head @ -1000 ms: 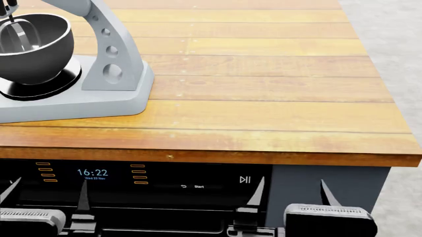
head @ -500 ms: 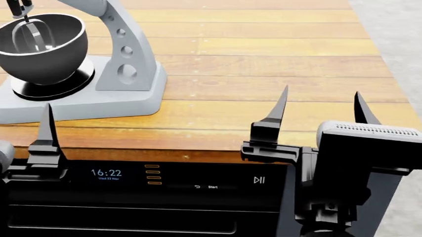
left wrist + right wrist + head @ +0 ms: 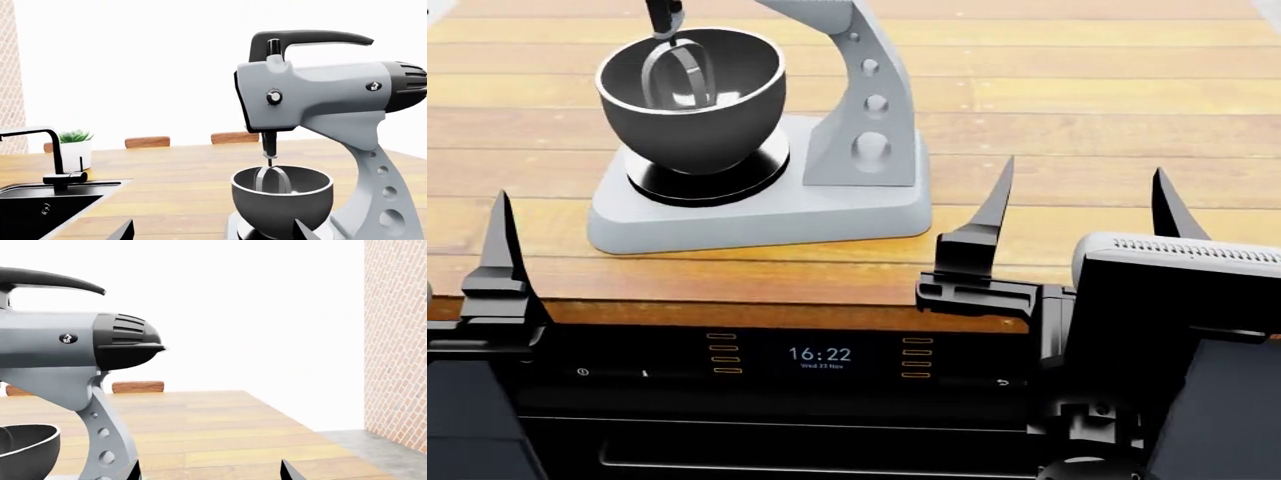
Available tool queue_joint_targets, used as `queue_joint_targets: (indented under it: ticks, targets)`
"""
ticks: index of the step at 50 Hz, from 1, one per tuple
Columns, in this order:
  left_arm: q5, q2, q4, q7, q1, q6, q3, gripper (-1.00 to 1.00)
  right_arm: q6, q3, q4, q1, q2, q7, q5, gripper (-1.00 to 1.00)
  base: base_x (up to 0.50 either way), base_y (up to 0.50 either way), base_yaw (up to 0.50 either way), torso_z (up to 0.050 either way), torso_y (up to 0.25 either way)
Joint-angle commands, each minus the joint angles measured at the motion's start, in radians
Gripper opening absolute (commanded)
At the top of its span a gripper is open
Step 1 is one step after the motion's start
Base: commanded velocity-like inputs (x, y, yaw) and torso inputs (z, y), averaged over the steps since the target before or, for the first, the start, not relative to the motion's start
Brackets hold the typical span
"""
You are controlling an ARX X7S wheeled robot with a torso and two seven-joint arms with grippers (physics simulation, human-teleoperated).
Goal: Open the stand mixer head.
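Note:
The stand mixer stands on the wooden counter (image 3: 1094, 110). Its light grey head (image 3: 313, 95) is down and level, with a black handle on top and the thin beater (image 3: 269, 175) hanging into the dark grey bowl (image 3: 281, 197). The right wrist view shows the head's rear end (image 3: 47, 350). In the head view only the bowl (image 3: 694, 95), base (image 3: 761, 215) and holed upright (image 3: 861, 110) show. My left gripper (image 3: 215, 232) is open and empty, short of the bowl; both fingertips show. My right gripper (image 3: 1084, 190) is open and empty at the counter's front edge, right of the mixer.
A black sink with a tap (image 3: 53, 155) and a potted plant (image 3: 75, 145) lie left of the mixer. Wooden chair backs (image 3: 147, 142) stand beyond the counter. The oven panel (image 3: 821, 355) is below the counter's front edge. A brick wall (image 3: 397, 340) is at the right.
Both grippers have risen from below the oven panel to the counter's front edge. The mixer has shifted from the view's left edge toward its middle.

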Motion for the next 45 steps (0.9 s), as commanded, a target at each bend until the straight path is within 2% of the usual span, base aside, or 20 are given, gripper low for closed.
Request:
queue_joint_targets:
  ticks: [1,21,29,45]
  targets:
    - [-0.005,-0.005,0.009,-0.009,-0.001,-0.003,0.001,1.00,0.001,-0.006,-0.003,0.001,0.008,0.010,0.009,1.00,0.00,0.50,0.00,0.000,0.000]
    - [-0.012,-0.015,0.011,-0.023,0.003,0.004,0.005,1.00,0.007,-0.011,-0.007,-0.002,0.017,0.027,0.027,1.00,0.00,0.49,0.00,0.000,0.000]
    - [-0.017,-0.017,0.007,-0.026,0.003,0.011,0.007,1.00,0.019,0.019,-0.014,0.003,0.006,0.027,0.073,1.00,0.00,0.07,0.00,0.000,0.000]
    - [-0.030,-0.022,0.019,-0.034,0.002,0.006,0.006,1.00,0.006,0.000,-0.004,0.005,0.018,0.052,0.058,1.00,0.47,0.00,0.00,0.000,0.000]
